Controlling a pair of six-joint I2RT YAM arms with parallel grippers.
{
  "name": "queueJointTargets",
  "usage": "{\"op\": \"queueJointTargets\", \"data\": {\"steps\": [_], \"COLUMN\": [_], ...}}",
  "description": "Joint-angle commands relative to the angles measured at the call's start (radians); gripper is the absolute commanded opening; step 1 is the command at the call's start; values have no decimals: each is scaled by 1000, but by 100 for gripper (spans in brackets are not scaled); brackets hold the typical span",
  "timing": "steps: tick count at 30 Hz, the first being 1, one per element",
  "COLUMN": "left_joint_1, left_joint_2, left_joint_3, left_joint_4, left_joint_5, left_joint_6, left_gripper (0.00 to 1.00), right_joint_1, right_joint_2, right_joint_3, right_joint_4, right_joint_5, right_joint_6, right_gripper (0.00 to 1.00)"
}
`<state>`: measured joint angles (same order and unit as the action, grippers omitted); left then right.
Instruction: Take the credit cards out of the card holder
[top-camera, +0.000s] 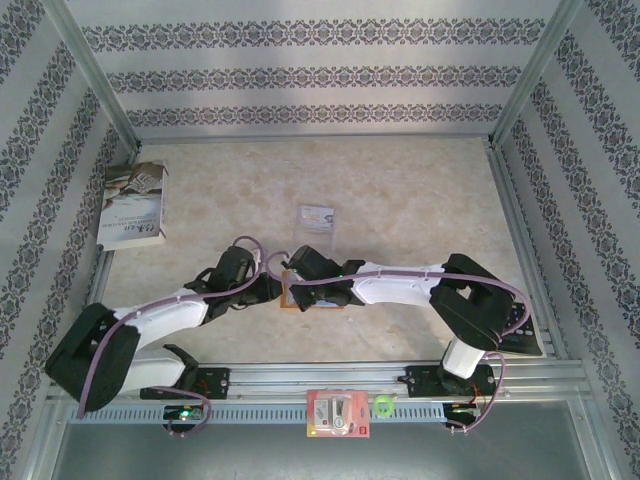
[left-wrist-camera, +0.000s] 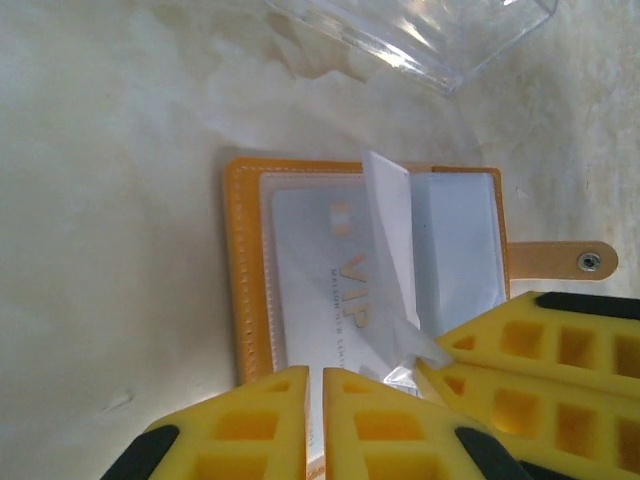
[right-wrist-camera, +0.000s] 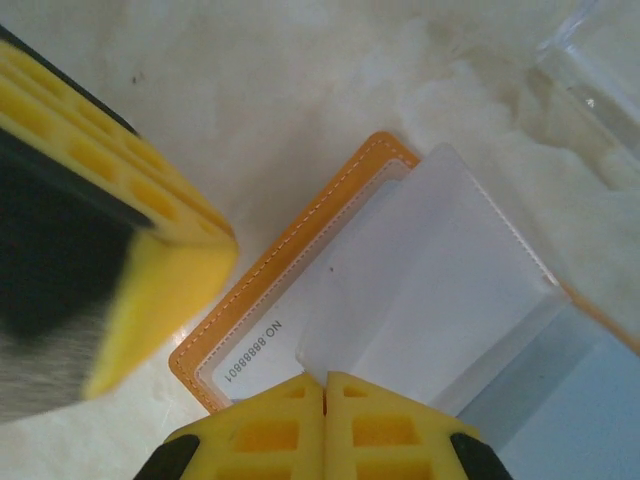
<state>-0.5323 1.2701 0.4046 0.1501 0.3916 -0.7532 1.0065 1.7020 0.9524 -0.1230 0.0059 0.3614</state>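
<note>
The pale, marbled beige counter (top-camera: 420, 200) sits inside patterned walls, and two white-and-black arms reach from its near edge to meet at its middle: the left arm (top-camera: 160, 315) and the right arm (top-camera: 400, 285). A white-covered rectangular book (top-camera: 133, 205) lies flat at the far left of the counter. A clear plastic tray (top-camera: 316, 218) stands just beyond the spot where the arms meet. A red-and-white packet (top-camera: 338, 413) rests on the front rail between the two bases.

The flat orange-tan leather-like card holder (left-wrist-camera: 245, 260) lies open on the counter directly beneath both wrists, near the clear tray, with its snap strap (left-wrist-camera: 560, 260) stretched out flat to one side.

The yellow padded left fingers (left-wrist-camera: 235, 430) are drawn together to a thin slit over the near edge of the card holder. Whether they pinch anything there cannot be told. The yellow padded right fingers (right-wrist-camera: 390, 420) are pressed together on a clear plastic sleeve (left-wrist-camera: 390, 250) of the card holder, which stands lifted from the page below.

A pale whitish-grey credit card (left-wrist-camera: 320, 290) with gold VIP lettering lies in the pocket under the raised sleeve. The right wrist view shows a card edge printed with a number, tucked inside the orange border.

A small green ring (top-camera: 383, 406) sits just beside the packet.
</note>
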Motion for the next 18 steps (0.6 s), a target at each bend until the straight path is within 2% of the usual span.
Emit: {"op": "queueJointTargets", "data": {"steps": [1,9,12,18], "left_joint_1": [-23,-48,-48,-48], "left_joint_2": [63,148,177,192], "left_joint_3": [26,66,85,107], "left_joint_4": [123,120,60,-60], "left_joint_5": [17,41,43,32], "left_joint_6": [-29,-25,-17,4], "left_gripper": [11,6,0,0], "right_joint_1": [-14,-17,-17,-23], "right_joint_2": [-37,-42,-44,-72], "right_joint_3": [-30,-58,-62,-91], "right_joint_4": [76,106,106,76], "right_joint_5": [-12,-24,-26,14], "right_joint_6": [55,82,94,144], "right_gripper": [0,0,0,0]}}
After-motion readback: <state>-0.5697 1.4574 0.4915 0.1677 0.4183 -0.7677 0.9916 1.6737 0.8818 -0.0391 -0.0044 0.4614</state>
